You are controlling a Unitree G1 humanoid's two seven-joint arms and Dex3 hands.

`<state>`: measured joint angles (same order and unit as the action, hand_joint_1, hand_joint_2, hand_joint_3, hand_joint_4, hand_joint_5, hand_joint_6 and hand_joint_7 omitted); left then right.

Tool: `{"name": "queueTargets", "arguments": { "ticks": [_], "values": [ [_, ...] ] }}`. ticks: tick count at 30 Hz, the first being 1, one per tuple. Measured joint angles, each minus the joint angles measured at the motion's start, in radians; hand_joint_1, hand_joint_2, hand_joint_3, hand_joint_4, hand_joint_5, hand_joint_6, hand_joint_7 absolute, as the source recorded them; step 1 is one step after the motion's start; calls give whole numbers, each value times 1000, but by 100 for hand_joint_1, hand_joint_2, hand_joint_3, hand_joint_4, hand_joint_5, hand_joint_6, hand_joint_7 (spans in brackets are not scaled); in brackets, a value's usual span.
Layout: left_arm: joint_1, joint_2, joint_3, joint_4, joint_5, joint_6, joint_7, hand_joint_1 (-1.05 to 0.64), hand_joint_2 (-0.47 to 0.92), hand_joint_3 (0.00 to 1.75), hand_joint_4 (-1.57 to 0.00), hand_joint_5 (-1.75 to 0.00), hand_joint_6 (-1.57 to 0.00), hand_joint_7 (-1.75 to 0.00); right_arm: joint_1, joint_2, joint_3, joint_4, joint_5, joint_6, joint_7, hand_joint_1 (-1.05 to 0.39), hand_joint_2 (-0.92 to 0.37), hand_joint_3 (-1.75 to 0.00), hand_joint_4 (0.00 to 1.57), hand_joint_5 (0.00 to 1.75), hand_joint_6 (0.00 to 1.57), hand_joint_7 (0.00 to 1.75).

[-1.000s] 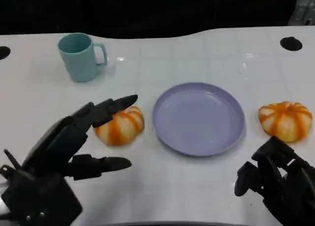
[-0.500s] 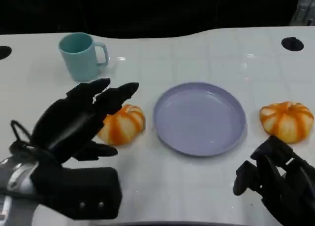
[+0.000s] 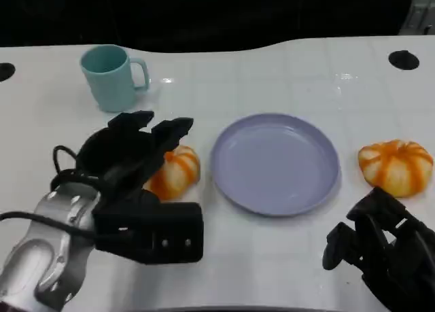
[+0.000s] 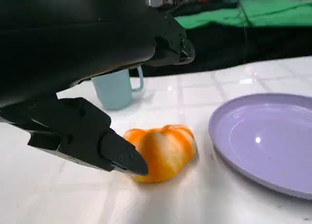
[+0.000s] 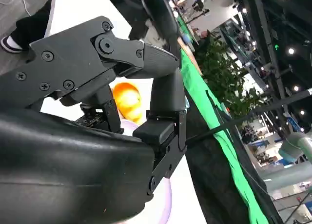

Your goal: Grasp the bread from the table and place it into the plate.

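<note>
Left hand [image 3: 129, 164]: fingers apart, arched over bread [image 3: 175, 173], thumb tip not touching it. Right hand [image 3: 384, 251]: curled, empty, table's [image 3: 272, 257] near edge.

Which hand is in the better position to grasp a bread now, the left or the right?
Left. The left hand is over the bread beside the plate; the right hand is curled, short of the other bread.

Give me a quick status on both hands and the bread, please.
Left hand open over the left bread, not gripping. Right hand curled, empty. Plate empty beside the bread; nothing between.
</note>
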<state>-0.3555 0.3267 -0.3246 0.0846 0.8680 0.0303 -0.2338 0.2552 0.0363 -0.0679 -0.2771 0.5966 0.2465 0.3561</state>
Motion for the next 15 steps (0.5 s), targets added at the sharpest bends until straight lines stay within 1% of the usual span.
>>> {"name": "queueTargets", "arguments": {
  "ticks": [4,8,10,12,15],
  "values": [
    [-57,-19,-35,91,-5,40,-14,-9,74,1,-1,-11,-18,-1,2,1,1,-7,0,5,-2,-54,-71,-71,70,175,52,162],
    [-111,-34,-71,188,-4,50,-8,-10,74,0,-2,-12,-18,-1,5,3,2,-12,0,7,-6,-54,-71,-71,70,175,52,163],
    [-125,-35,-78,209,-5,51,-2,-17,74,0,-1,-11,-16,-1,5,3,2,-12,0,7,-8,-54,-71,-71,69,175,51,163],
    [-179,-58,-101,301,-4,61,5,-21,74,0,0,-11,-15,-1,8,3,1,-13,0,8,-10,-54,-71,-70,69,175,51,163],
    [-252,-90,-131,452,-3,96,9,-22,74,0,0,-10,-15,0,9,6,3,-15,0,12,-13,-54,-72,-70,69,175,50,163]
  ]
}}
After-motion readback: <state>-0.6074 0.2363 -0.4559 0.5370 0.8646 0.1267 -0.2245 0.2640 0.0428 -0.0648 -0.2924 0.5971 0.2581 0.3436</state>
